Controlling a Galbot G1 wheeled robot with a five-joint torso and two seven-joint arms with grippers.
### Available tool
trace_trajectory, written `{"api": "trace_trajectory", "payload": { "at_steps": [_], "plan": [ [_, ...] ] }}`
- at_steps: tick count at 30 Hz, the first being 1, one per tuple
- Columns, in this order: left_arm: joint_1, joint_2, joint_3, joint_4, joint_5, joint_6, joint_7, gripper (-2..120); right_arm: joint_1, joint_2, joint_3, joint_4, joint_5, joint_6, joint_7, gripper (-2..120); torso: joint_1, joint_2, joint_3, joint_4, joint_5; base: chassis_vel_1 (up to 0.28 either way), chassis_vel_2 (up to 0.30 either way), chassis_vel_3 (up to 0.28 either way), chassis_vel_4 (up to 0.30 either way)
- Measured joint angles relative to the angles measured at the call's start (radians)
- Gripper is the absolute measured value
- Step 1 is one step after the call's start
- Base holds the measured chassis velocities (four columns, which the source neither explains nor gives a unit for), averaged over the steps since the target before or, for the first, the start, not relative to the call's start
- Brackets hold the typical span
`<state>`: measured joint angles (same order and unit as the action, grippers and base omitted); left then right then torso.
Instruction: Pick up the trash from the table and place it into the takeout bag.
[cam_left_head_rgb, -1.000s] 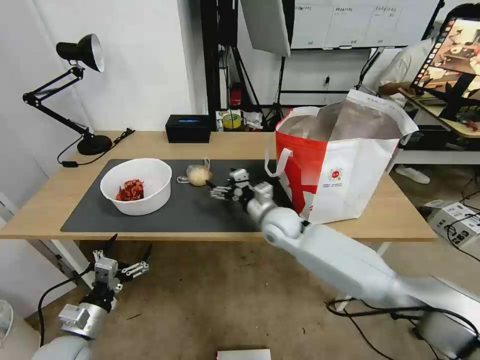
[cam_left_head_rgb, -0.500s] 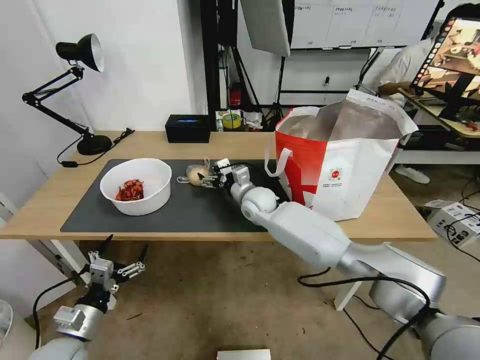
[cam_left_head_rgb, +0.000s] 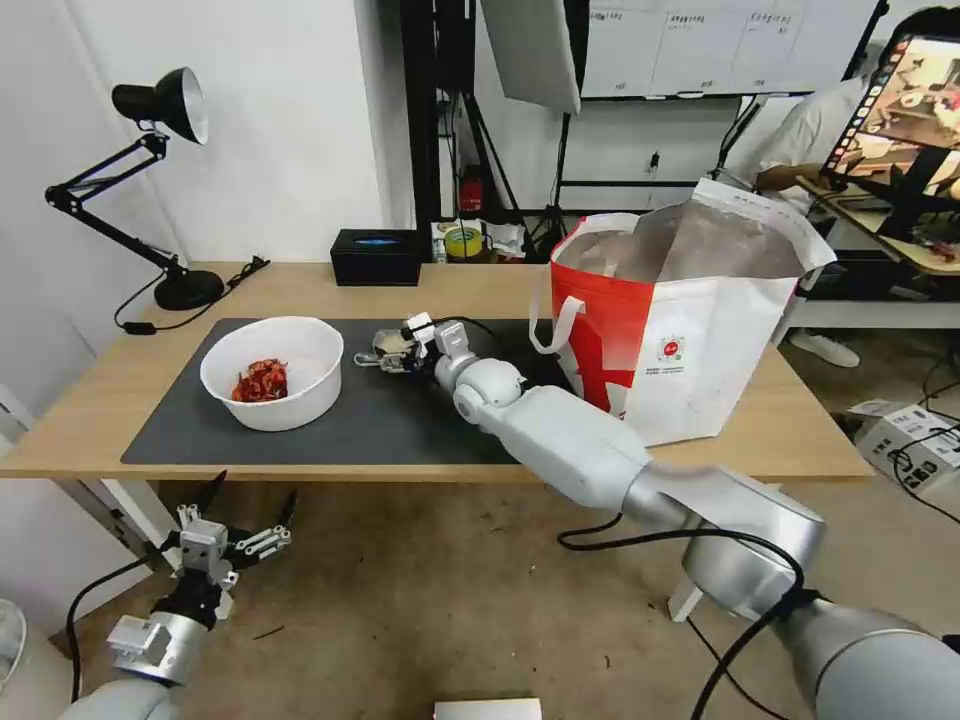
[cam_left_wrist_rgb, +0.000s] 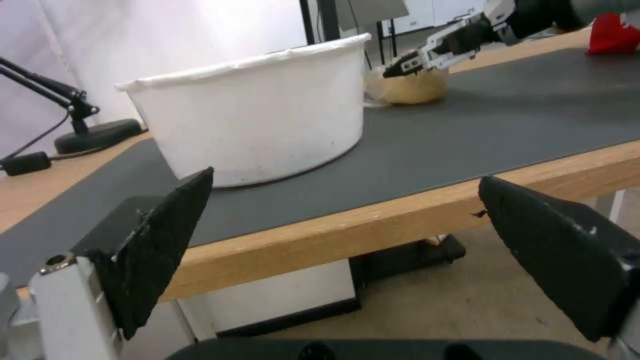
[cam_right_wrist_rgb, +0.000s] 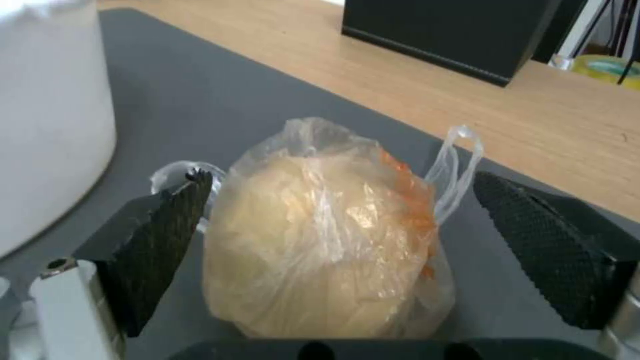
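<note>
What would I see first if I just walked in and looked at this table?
Probably the big white-and-red takeout bag standing open on the right side of the table. Next, the robot's long silver right arm stretching across the dark mat, its right hand open around a small clear bag with a beige lump. Just left of that sits a white bowl with red scraps inside.

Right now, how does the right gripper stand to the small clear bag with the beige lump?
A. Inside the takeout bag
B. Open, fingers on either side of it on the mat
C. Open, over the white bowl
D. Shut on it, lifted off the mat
B: the right gripper is open, its fingers flanking the small clear bag, which sits on the mat.
</note>
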<state>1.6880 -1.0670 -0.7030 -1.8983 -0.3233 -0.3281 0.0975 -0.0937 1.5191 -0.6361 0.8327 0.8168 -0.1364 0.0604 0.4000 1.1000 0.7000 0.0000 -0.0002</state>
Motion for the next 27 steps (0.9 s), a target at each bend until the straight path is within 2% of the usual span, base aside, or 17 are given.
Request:
{"api": "trace_trajectory", "payload": {
  "at_steps": [7, 12, 14, 22, 24, 27],
  "plan": [
    [0.006, -0.001, -0.005, -0.005, 0.0, -0.007, 0.0, 100, 0.009, 0.028, -0.001, -0.037, -0.002, -0.015, -0.017, 100, 0.0, 0.0, 0.0, 0.0, 0.0001, 0.0, 0.0, 0.0, 0.0],
    [0.016, -0.002, -0.007, -0.007, 0.0, -0.008, 0.001, 100, 0.01, 0.04, -0.004, -0.042, -0.01, -0.059, -0.008, 99, 0.0, 0.0, 0.0, 0.0, 0.0001, 0.0, 0.0, 0.0, 0.0],
    [0.019, -0.002, -0.01, -0.007, 0.001, -0.01, 0.001, 100, 0.01, 0.042, -0.004, -0.042, -0.017, -0.078, 0.002, 90, 0.0, 0.0, 0.0, 0.0, 0.0001, 0.0, 0.0, 0.0, 0.0],
    [0.019, 0.002, -0.012, -0.008, -0.002, -0.011, 0.001, 100, 0.009, 0.037, -0.006, -0.043, -0.023, -0.092, 0.004, 78, 0.0, 0.0, 0.0, 0.0, 0.0001, 0.0, 0.0, 0.0, 0.0],
    [0.019, 0.001, -0.011, -0.008, -0.002, -0.011, 0.001, 100, 0.009, 0.034, -0.006, -0.043, -0.023, -0.093, 0.004, 67, 0.0, 0.0, 0.0, 0.0, 0.0002, 0.0, 0.0, 0.0, 0.0],
    [0.018, -0.003, -0.006, -0.008, 0.002, -0.012, 0.001, 100, 0.007, 0.029, -0.006, -0.039, -0.022, -0.093, 0.004, 58, 0.0, 0.0, 0.0, 0.0, 0.0001, 0.0, 0.0, 0.0, 0.0]
  ]
}}
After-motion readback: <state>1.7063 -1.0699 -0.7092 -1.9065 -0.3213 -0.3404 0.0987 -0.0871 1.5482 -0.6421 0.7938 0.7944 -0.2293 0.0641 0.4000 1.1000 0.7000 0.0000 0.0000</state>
